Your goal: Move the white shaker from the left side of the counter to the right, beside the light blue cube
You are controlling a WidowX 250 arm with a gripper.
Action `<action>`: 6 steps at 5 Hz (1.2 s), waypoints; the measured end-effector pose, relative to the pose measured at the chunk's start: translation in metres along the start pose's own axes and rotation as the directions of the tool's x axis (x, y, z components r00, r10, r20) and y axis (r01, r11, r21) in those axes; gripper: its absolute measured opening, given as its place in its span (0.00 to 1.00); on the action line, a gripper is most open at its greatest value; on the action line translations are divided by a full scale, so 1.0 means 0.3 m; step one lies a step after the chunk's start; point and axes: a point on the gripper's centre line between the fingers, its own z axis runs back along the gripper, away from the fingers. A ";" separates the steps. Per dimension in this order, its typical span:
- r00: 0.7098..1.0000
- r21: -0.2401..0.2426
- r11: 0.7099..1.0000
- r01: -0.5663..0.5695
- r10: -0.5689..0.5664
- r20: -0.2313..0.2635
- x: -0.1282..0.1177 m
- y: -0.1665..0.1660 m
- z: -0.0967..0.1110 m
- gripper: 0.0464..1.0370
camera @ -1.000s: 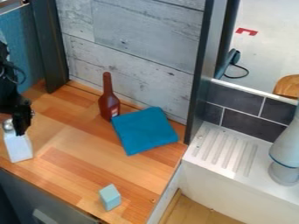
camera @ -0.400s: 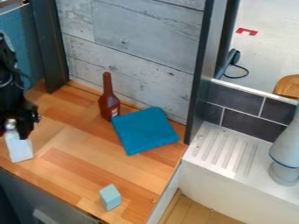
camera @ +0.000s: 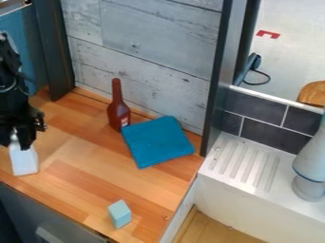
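Now my black gripper (camera: pixel 17 143) and the white bottle (camera: pixel 24 162) on the wooden counter (camera: pixel 89 153) have both edged rightward in my view, suggesting contact near its top, though I can't tell whether the grip is closed.

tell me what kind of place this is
Most likely a toy or mock kitchen set up for a robot: a wooden counter with a brown bottle and a folded blue cloth, beside a white, ridged surface that looks like a sink's drainboard.
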 end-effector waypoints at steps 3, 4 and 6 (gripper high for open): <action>0.973 -0.039 0.978 0.203 -0.198 0.115 -0.007 -0.290 0.236 0.49; 0.954 -0.024 0.964 0.266 -0.259 0.149 -0.034 -0.414 0.273 0.49; 0.925 0.007 0.937 0.349 -0.346 0.156 -0.063 -0.591 0.193 0.49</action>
